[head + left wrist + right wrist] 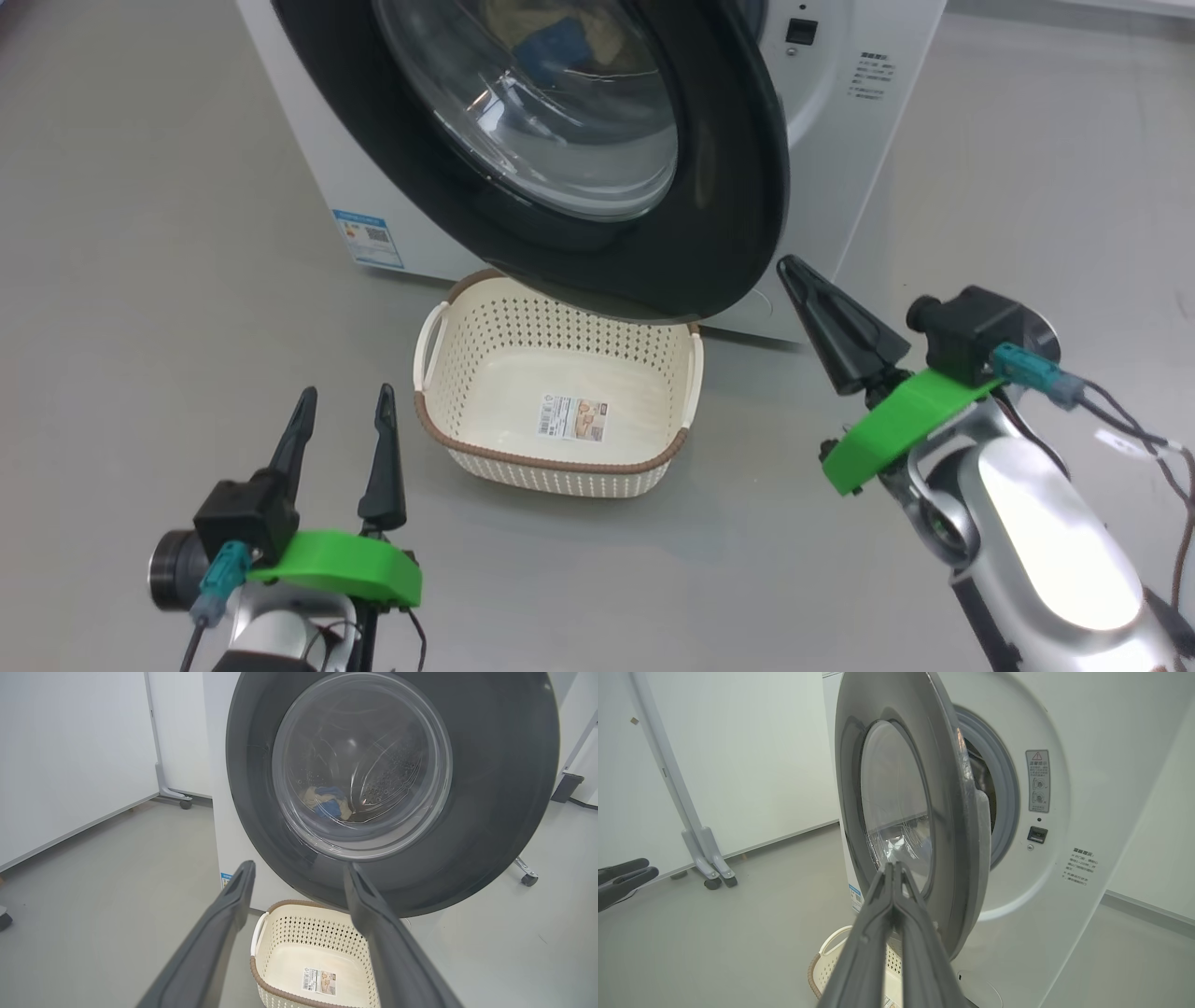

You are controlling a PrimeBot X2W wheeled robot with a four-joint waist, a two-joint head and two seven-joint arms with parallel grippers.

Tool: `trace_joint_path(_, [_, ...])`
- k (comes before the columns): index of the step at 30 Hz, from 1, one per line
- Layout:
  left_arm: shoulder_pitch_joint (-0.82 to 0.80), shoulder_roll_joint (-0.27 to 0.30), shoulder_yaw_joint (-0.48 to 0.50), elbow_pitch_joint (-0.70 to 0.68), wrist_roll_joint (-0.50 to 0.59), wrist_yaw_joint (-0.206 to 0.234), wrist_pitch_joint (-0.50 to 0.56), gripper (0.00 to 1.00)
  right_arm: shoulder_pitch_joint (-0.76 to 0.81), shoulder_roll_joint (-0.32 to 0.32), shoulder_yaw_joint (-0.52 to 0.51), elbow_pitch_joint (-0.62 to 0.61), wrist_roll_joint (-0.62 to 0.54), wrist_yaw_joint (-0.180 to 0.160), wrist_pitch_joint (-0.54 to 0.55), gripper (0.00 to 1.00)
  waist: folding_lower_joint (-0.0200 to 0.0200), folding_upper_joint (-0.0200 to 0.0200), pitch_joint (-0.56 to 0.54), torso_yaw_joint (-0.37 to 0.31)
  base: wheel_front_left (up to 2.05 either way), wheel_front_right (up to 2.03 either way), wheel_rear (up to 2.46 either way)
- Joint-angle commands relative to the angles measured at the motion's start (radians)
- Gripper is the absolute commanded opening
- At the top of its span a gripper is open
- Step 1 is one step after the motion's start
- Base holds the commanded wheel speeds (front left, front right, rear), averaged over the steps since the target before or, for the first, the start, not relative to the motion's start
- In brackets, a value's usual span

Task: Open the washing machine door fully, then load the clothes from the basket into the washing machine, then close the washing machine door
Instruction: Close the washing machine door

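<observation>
Head view: the basket (523,322) stands empty on the floor, under the washing machine door (728,187).
Clothes: the clothes (329,802) lie in the washing machine (868,168) drum.
To do: the door is ajar; I judge only the closing is left.
Left jaws: spread wide, empty.
Right jaws: pressed together, empty, just beside the door rim; contact unclear.

We saw a round door (728,168) with a glossy black plastic rim and clear glass bowl, a cream perforated plastic basket (551,327) with a paper label (571,417), and a smooth matt grey floor (140,280).
</observation>
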Motion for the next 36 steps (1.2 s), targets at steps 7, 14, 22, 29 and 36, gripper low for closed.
trace_joint_path(7, [-0.079, -0.022, 0.029, -0.016, 0.033, -0.021, -0.014, 1.0, -0.214, 0.007, 0.052, 0.138, 0.047, 0.004, -0.046, 0.0, 0.0, 0.0, 0.042, 0.053, 0.0, 0.0, 0.0])
trace_joint_path(14, [-0.111, -0.059, 0.031, -0.007, 0.061, -0.047, -0.014, 1.0, -0.361, 0.006, 0.059, 0.288, 0.067, 0.004, -0.09, 0.0, 0.0, 0.0, 0.079, 0.084, 0.0, 0.0, 0.0])
trace_joint_path(22, [-0.128, -0.088, 0.046, 0.005, 0.091, -0.075, -0.014, 1.0, -0.475, 0.0, 0.061, 0.416, 0.087, 0.004, -0.13, 0.0, 0.0, 0.0, 0.106, 0.098, 0.0, 0.0, 0.0])
trace_joint_path(29, [-0.135, -0.109, 0.06, 0.009, 0.113, -0.094, -0.014, 1.0, -0.534, -0.01, 0.061, 0.487, 0.099, 0.004, -0.15, 0.0, 0.0, 0.0, 0.123, 0.106, 0.0, 0.0, 0.0])
trace_joint_path(36, [-0.15, -0.129, 0.072, 0.007, 0.134, -0.11, -0.014, 1.0, -0.589, -0.045, 0.032, 0.535, 0.097, 0.004, -0.158, 0.0, 0.0, 0.0, 0.156, 0.115, 0.0, 0.0, 0.0])
